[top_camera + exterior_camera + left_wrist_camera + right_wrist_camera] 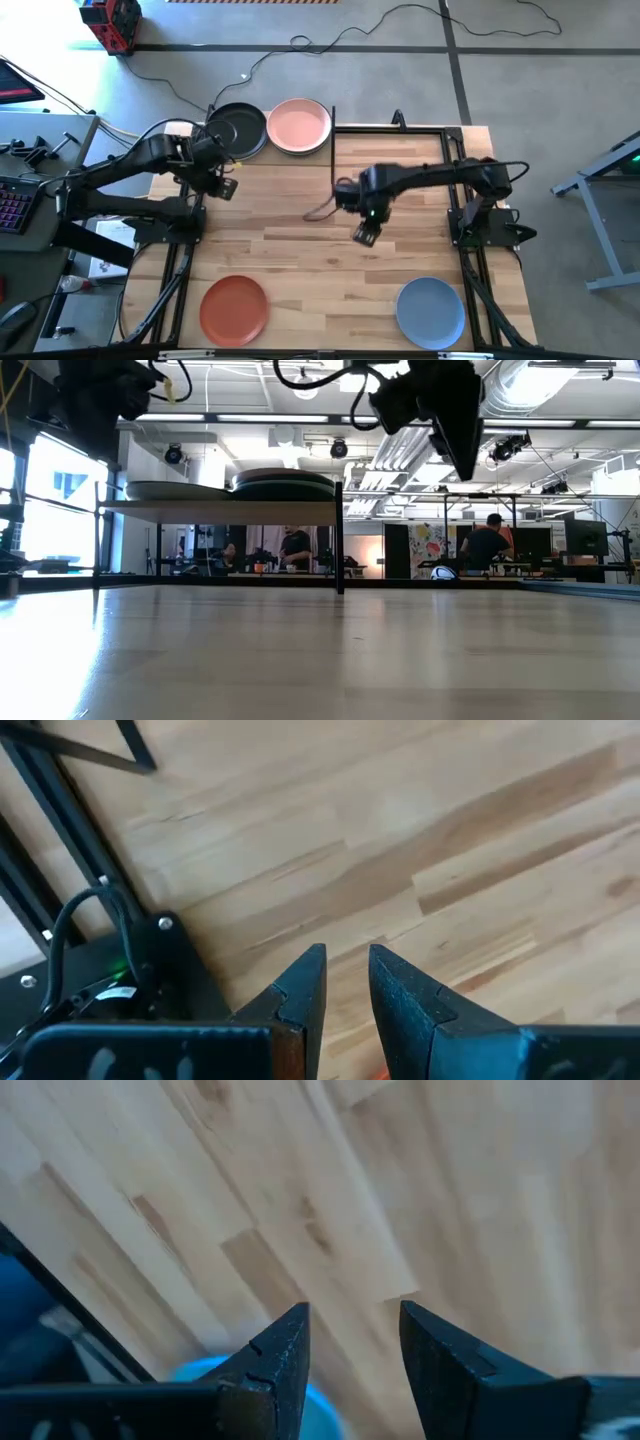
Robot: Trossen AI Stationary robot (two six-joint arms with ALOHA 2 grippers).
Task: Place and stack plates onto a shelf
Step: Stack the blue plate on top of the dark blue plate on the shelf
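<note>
Two stacks are sitting on the shelf (pixel 330 128), one topped by a charcoal plate (pixel 237 129) and one by a pink plate (pixel 299 126), while the orange plate (pixel 234 309) and blue plate (pixel 430 311) are lying at the table's near edge, so a fetch step appears to be in hand. The right gripper (pixel 365 234) is hovering mid-table, fingers apart and empty. The left gripper (pixel 224 187) is hanging just beside the shelf, slightly parted and empty; next, each arm probably needs to descend to its near plate's rim.
</note>
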